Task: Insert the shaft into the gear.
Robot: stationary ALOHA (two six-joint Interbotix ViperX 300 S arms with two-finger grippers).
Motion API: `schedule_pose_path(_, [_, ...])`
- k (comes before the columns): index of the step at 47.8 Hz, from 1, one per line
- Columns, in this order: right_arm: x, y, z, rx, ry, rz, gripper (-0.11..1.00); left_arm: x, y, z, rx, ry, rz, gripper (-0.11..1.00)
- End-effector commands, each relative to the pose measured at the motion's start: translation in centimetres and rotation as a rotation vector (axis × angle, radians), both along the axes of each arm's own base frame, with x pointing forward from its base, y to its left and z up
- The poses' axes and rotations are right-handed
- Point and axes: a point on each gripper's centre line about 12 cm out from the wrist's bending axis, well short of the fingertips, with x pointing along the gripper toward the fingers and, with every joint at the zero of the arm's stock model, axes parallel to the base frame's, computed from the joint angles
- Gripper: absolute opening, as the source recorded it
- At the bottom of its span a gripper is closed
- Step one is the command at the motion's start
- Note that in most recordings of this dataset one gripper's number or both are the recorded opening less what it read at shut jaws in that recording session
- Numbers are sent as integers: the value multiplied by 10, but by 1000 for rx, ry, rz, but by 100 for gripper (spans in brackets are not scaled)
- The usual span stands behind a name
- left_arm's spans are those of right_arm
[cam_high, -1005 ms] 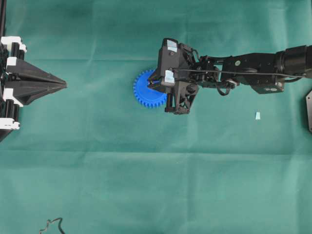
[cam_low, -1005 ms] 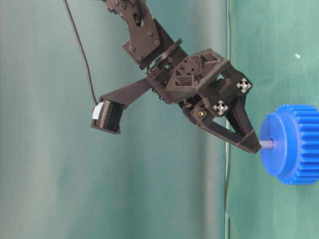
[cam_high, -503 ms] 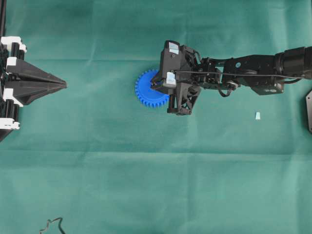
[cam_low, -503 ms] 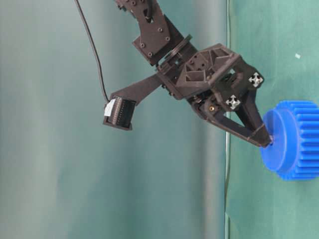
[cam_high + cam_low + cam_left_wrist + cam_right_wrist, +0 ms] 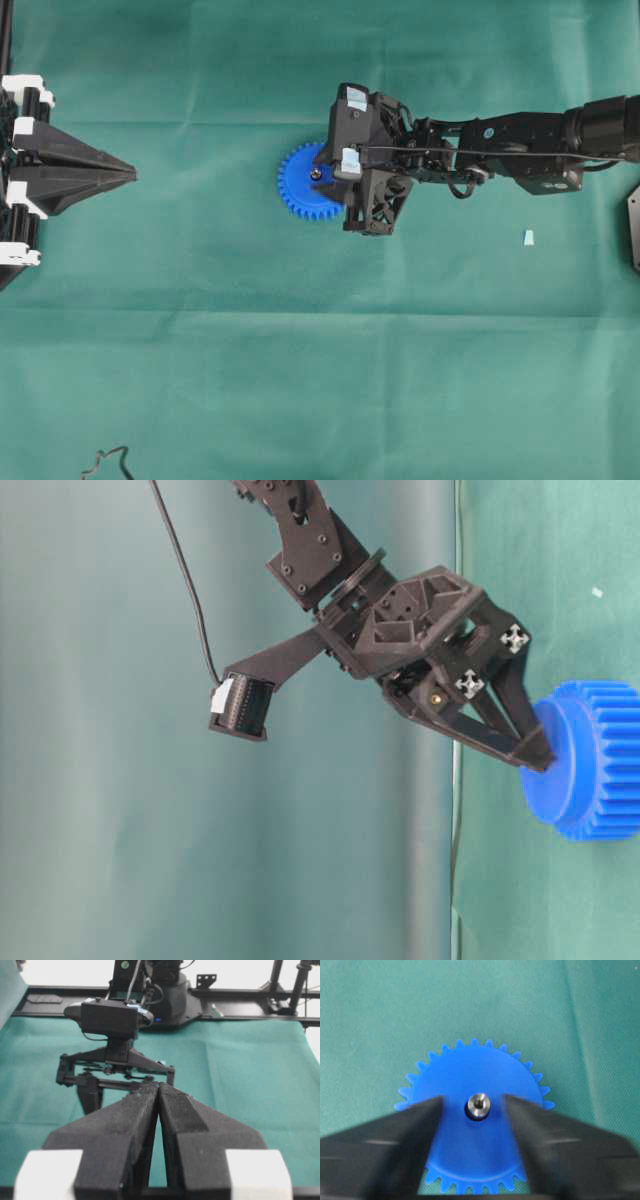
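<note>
The bright blue toothed gear [image 5: 298,186] lies flat on the green cloth. The shaft [image 5: 316,174] sits in its centre hole as a small shiny dot. In the right wrist view the shaft's [image 5: 478,1104] silvery end stands in the gear's [image 5: 475,1067] hub, with a gap to each finger. My right gripper [image 5: 474,1108] is open, straddling the shaft just above the hub with its tips [image 5: 535,756] at the gear [image 5: 600,765]. My left gripper [image 5: 130,175] rests far left, shut on nothing [image 5: 159,1087].
A small pale blue plastic piece [image 5: 528,237] lies on the cloth to the right, below the right arm. A thin black cable end [image 5: 105,462] curls at the front left corner. Green cloth covers the whole table.
The right gripper lowered the shaft into the gear's hole, then its jaws opened and let go. The left arm has not moved.
</note>
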Motion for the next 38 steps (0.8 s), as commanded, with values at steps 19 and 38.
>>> schedule_pose_path(19, [-4,1,32,8,-22,2,94,2,0,10,3,-25,0,2])
schedule_pose_path(38, [-11,2,73,-6,-105,5,94,2,0,10,3,-25,0,2])
